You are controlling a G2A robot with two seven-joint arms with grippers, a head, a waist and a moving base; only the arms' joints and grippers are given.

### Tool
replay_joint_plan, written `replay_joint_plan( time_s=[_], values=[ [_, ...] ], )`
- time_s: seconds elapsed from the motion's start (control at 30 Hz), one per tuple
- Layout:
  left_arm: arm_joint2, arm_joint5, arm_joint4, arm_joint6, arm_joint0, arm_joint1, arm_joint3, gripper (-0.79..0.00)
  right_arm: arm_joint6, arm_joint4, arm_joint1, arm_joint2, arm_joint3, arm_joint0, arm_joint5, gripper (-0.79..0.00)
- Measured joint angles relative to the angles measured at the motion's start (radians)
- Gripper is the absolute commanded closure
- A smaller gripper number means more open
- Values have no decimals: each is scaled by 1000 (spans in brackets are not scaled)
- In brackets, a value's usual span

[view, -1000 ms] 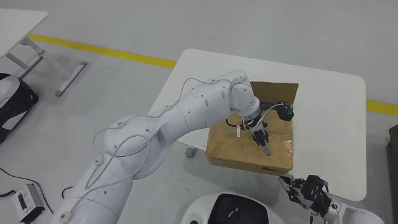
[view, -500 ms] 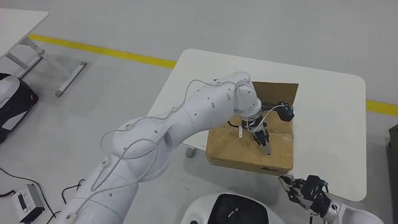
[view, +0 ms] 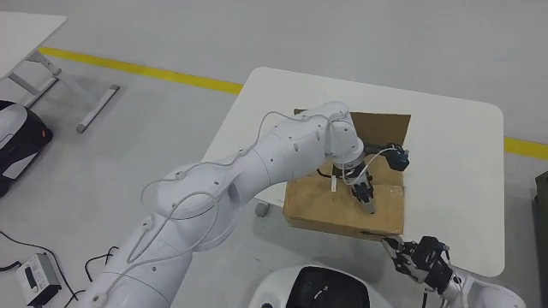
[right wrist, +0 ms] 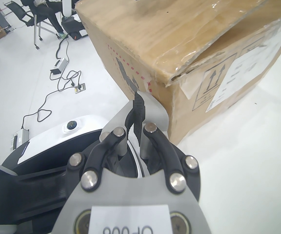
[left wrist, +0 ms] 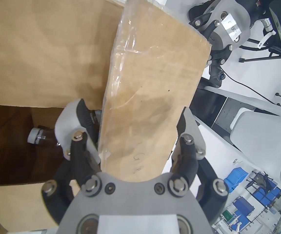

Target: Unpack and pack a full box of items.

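My left end effector point(view: 366, 205) is over the box point(view: 321, 210), spread wide and clamping nothing, with a taped flap point(left wrist: 155, 74) lying between its fingers. The pen marks point(left wrist: 136, 164) on the flap are unreadable. The box stands on the worktop point(view: 445, 162). My right end effector point(right wrist: 137, 103) is pinched closed and empty beside a box corner, near a white label point(right wrist: 243, 71) and up-arrow symbols point(right wrist: 216, 74).

Top view looks down; both wrist views (close, perhaps tilted) share the box point(view: 385, 210).
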Motion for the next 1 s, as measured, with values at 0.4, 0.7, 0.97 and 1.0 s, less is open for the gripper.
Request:
replay_joint_plan(
  time_s=[0.4, 0.7, 0.97, 1.0],
  values=[
    [0, -13, 15, 13, -17, 19, -27, 0, -11, 17, -3, 4, 1, 6, -3, 0],
    [0, -52, 83, 52, -80, 44, -56, 0, -95, 74, 11, 71, -20, -30, -77, 0],
    [-10, -55, 110, 55, -119, 73, -86, 0, -198, 163, 40, 225, -21, -90, -168, 0],
    [-16, -49, 117, 53, -119, 78, -99, 0, -194, 179, 42, 245, -17, -96, -157, 0]
  ],
)
